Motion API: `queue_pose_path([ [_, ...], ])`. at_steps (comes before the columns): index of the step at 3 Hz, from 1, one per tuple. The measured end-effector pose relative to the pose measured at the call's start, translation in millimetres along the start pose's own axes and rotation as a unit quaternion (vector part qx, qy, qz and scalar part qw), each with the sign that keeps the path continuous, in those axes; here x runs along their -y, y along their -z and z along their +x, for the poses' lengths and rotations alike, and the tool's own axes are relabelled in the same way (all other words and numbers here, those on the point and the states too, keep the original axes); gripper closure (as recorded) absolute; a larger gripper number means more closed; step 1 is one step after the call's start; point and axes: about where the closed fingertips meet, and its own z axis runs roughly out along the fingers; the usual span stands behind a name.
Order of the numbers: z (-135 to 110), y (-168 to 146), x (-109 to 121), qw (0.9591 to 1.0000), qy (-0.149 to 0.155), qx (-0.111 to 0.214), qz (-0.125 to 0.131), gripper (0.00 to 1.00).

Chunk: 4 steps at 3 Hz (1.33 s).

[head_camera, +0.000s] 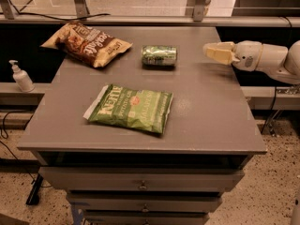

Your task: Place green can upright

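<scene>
The green can (159, 56) lies on its side on the grey table (211, 107), at the back middle, its long axis running left to right. My gripper (216, 52) hovers over the table's back right, to the right of the can and apart from it. It is nearly closed and empty, with its cream fingers (220, 46) pointing left towards the can.
A flat green crisp bag (130, 108) lies in the middle of the table. A brown crisp bag (87, 43) lies at the back left. A white pump bottle (21, 77) stands on a ledge to the left. Drawers (140, 184) sit below the table's front edge.
</scene>
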Motion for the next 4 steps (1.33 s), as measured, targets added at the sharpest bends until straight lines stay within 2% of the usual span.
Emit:
queue_pose_path([
  [1,-0.6,-0.6,1.1,0.9991,0.014,-0.040,-0.006,0.82],
  [2,-9.9,-10.9,-2.8,0.9927,0.051,-0.107,-0.022,0.59],
  [3,-13.9,-28.6,-11.0,0.9759,0.095,-0.192,-0.042,0.35],
  [4,-21.3,-40.0,-15.4,0.9556,0.136,-0.257,-0.049,0.12],
])
